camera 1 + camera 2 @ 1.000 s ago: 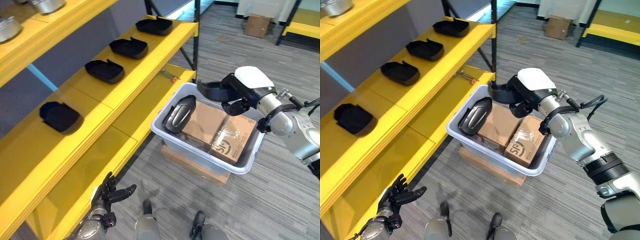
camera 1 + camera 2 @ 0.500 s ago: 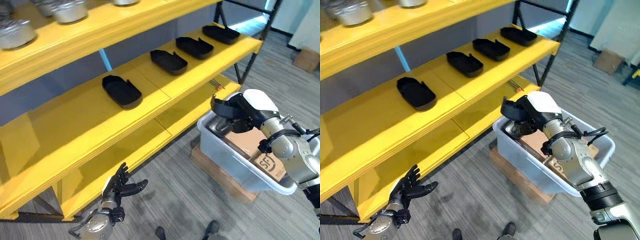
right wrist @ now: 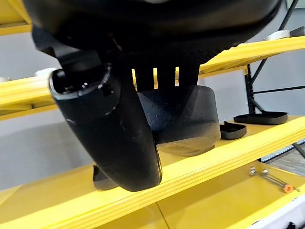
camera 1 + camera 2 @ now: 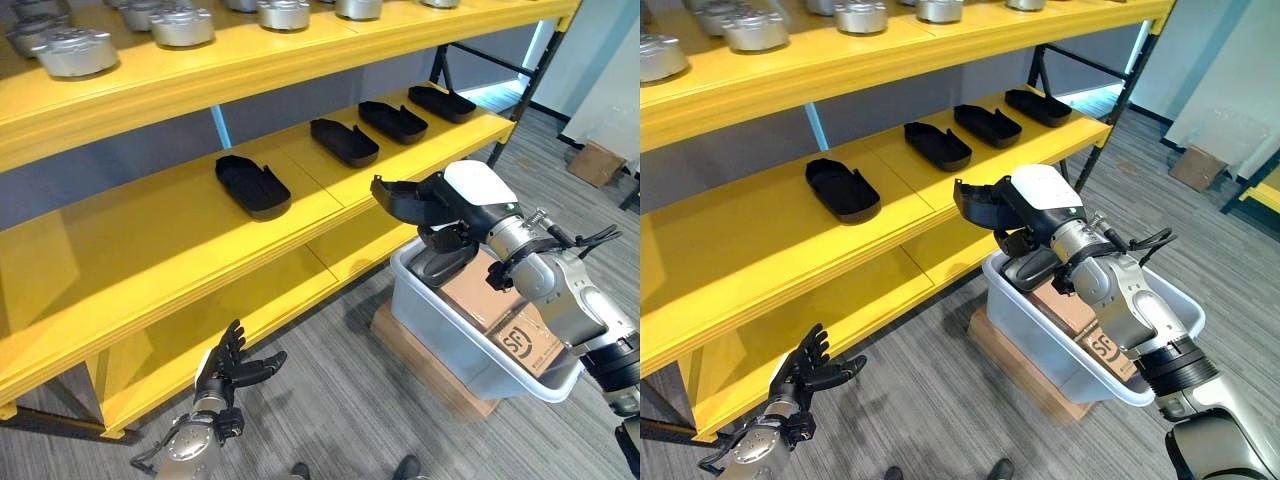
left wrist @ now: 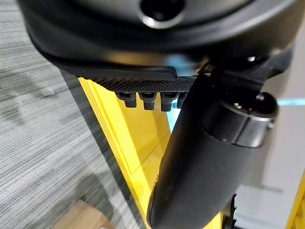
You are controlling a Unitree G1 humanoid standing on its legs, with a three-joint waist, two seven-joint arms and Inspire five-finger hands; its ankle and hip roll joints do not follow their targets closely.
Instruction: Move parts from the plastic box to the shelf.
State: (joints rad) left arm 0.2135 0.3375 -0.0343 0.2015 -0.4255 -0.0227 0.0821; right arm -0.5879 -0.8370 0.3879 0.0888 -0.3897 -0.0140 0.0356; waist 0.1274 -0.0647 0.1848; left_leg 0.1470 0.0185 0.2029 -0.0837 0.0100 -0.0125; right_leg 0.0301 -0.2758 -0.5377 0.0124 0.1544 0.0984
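Right hand (image 4: 455, 208) gripping black moulded part (image 4: 403, 199)

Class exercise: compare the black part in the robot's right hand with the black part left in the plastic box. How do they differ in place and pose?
The held part hangs in the air in the right hand, roughly level, beside the middle shelf. The part in the plastic box rests tilted beside the cardboard boxes, free of either hand. Both are black moulded pieces.
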